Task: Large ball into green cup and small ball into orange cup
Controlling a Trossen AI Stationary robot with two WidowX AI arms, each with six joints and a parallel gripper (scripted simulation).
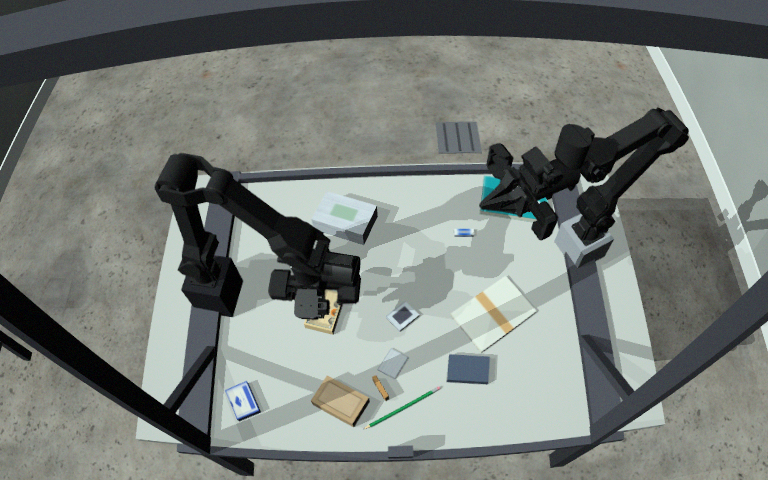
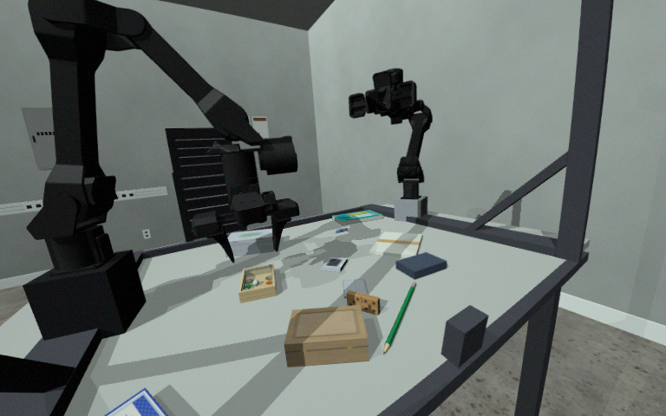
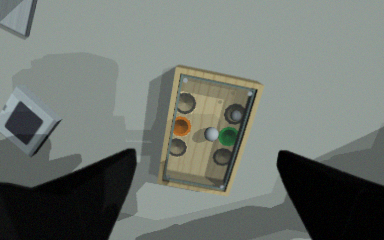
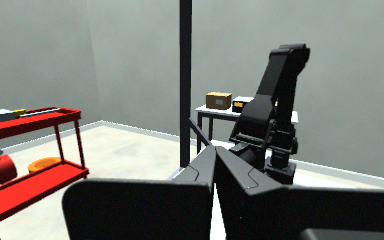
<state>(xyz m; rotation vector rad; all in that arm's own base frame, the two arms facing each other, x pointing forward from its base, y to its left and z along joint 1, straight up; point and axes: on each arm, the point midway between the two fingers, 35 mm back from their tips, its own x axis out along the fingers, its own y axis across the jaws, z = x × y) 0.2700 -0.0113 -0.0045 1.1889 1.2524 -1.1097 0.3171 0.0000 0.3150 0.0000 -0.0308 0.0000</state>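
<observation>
Puzzle, a wooden tray with a clear cover, lies flat on the desk. Inside it, the large ball is on the wooden floor just beside the green cup, on the side toward the orange cup, and outside both. The small ball sits at a dark cup next to the green one, so neither ball is in its target cup.

The left pincer is wide open, pointing down above the desk near the puzzle, with nothing between its fingers and the puzzle untouched. The right pincer is closed on nothing, its fingertips together, raised well apart from the puzzle and over the teal book as seen from the top.

A white box with a green label and a small device with a dark screen lie near the puzzle. Farther off, a green pencil lies beside a brown wooden box.
</observation>
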